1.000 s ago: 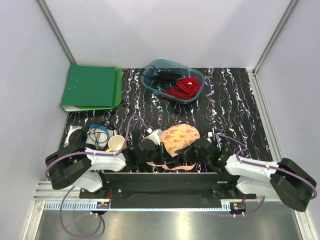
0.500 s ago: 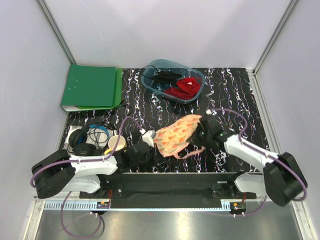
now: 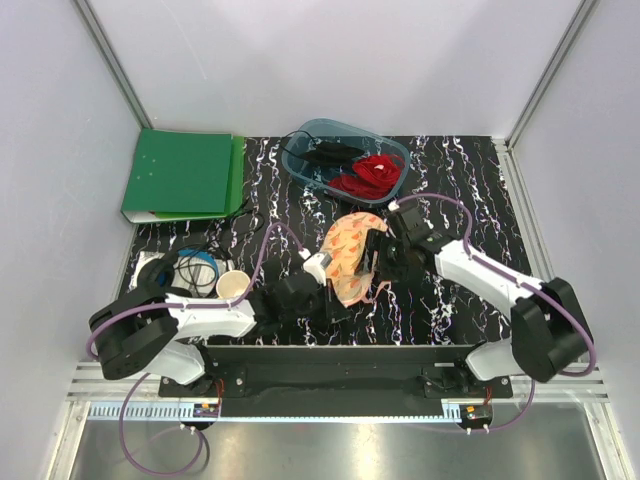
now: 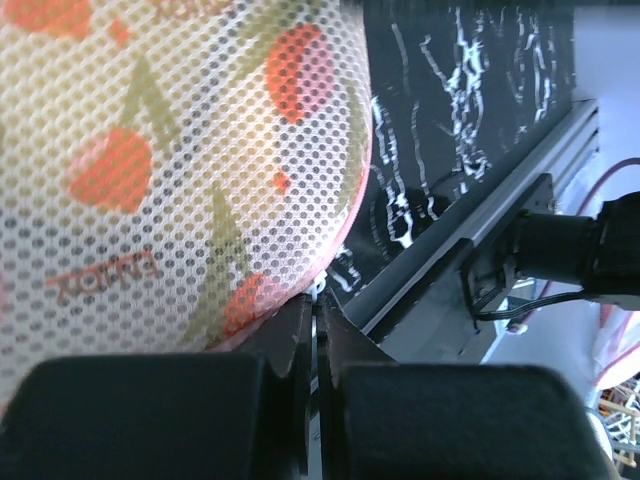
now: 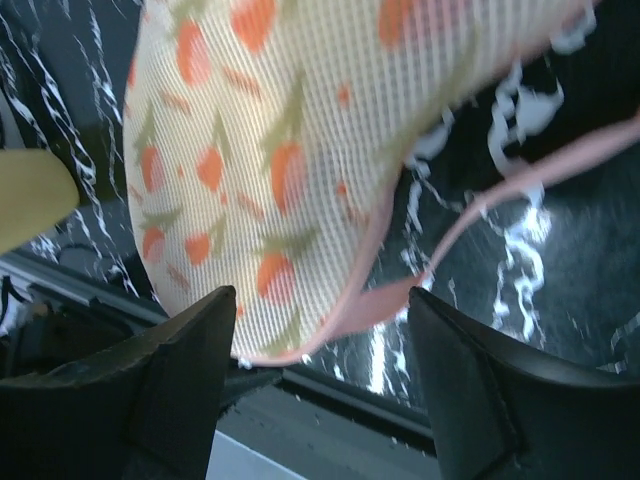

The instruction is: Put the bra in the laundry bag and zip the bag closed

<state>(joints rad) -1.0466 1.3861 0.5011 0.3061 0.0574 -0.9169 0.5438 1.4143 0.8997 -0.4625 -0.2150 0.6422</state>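
One laundry bag [image 3: 350, 258] in play, and it sits near the middle of the bench [image 3: 460, 190], tipped up between the two arms, peach mesh with the orange-red print facing the overhead camera. The left tool [image 4: 313, 320] is down at its near rim: the wrist view shows the two fingers [image 4: 150, 420] pressed together, with the pink trim running straight into them, so it is clamped on the bag's edge. The right tool [image 5: 320, 300] is at the bag's far right side, its two fingers [image 5: 170, 390] spread wide with the bag's rounded lower edge between them; whether either one touches the mesh, I can't tell. One thin pink loop of trim [image 5: 520, 185] trails off across the marbled surface.

The bra shows in the tub at the back.

Behind, one blue-grey tub [image 3: 400, 152] holds two garments, one red [image 3: 375, 172] and one black [image 3: 325, 153]. One green binder [image 3: 180, 175] lies at the far left. One paper cup [image 3: 233, 287] stands just beside the left arm.
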